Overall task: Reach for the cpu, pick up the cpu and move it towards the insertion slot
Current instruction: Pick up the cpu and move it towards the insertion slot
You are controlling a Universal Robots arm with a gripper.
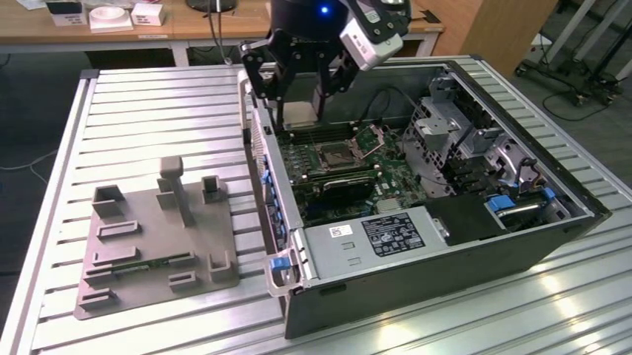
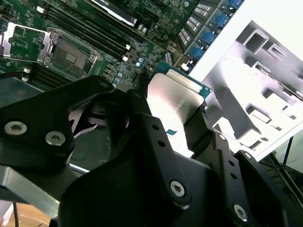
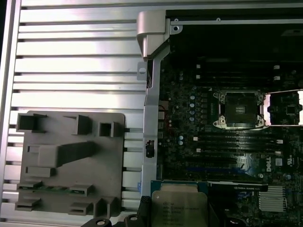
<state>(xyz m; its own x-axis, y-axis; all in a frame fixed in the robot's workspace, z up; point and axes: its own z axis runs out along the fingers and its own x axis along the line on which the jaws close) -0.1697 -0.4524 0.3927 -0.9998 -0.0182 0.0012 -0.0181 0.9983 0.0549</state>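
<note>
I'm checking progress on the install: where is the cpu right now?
The cpu is held in the gripper, raised above the open computer case's edge in the exterior view, up and to that view's left of the insertion slot; the grey tray lies farther left.

Not much legible really: white sticker [image 1: 392, 233] on the silver metal power-supply box and print on the square silver chip [image 3: 180, 208] are just fuzz.

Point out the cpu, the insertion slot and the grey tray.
cpu [image 2: 173, 97], second wrist view, on its metal top.
insertion slot [image 3: 239, 109], first wrist view, on its dark centre.
grey tray [image 1: 148, 244], exterior view, on a bare flat part.
</note>
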